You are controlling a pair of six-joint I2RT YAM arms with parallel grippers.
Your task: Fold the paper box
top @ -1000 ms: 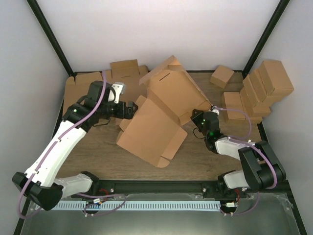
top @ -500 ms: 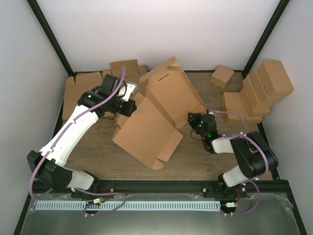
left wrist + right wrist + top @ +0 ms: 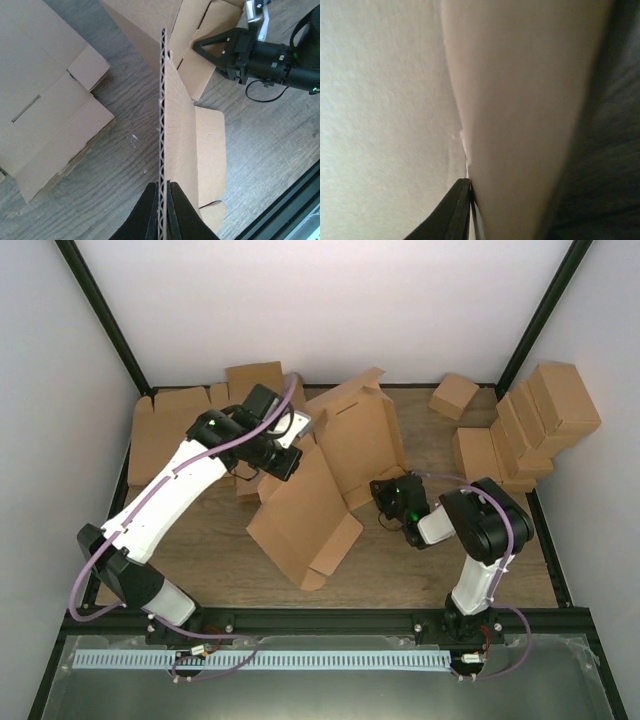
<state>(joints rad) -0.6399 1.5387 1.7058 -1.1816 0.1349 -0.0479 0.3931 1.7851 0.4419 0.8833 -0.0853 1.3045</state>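
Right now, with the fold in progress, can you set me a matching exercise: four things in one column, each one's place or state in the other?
Things:
1. paper box
2. left tool
3. flat blanks
4. ready-made boxes

Place or state:
a. stacked at the far right
b. shut on the box's corrugated edge
c. lying flat at the far left
d. propped up mid-table, partly folded

Pairs: 1-d, 2-b, 3-c, 4-a
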